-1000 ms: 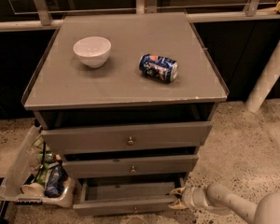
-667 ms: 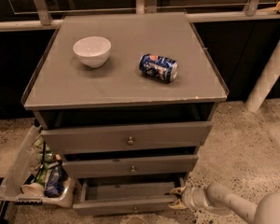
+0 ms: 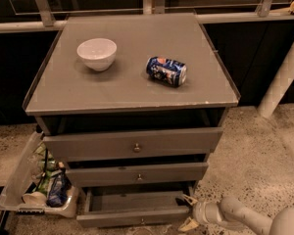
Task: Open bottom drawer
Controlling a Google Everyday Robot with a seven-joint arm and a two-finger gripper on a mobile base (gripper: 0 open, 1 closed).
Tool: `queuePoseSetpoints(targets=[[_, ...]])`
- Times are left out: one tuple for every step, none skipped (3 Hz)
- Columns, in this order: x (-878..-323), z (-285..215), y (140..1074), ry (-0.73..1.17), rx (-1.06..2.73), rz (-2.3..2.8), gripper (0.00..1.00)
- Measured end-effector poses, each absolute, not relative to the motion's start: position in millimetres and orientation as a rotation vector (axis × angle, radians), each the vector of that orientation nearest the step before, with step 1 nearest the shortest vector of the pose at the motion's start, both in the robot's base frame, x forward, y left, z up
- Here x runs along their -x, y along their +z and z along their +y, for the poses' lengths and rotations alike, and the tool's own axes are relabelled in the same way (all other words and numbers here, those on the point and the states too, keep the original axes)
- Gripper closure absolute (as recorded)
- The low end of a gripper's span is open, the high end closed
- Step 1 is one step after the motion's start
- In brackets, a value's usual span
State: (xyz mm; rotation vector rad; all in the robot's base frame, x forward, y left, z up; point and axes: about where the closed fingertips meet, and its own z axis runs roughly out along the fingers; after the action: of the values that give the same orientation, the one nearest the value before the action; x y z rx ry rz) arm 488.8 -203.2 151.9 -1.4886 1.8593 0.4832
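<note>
The bottom drawer [image 3: 132, 218] sits lowest in the stack under the counter [image 3: 137, 89], already pulled partway out so its shallow tray shows behind the slim front. The pincer [image 3: 188, 212] is down by the floor at the front's right end, its fingers spread with one tip near the top edge and the other below. The hold is at the corner rather than at the knob [image 3: 142, 222], so a further pull could skew the drawer and jam it on its runners, or the fingers could slip off the thin edge. A hard tug might also rock the unit and roll the can [image 3: 166, 71]. Against the frame a second ago, the drawer looks unmoved, but the pincer has shifted slightly and opened wider.
</note>
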Motion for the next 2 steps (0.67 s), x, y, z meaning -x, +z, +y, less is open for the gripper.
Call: queuePoseSetpoints(targets=[[-487.5, -200.8, 154.6, 0.483, 1.489, 1.859, 0.37], [-477.9, -202.2, 154.6, 0.495, 1.489, 1.857, 0.60]])
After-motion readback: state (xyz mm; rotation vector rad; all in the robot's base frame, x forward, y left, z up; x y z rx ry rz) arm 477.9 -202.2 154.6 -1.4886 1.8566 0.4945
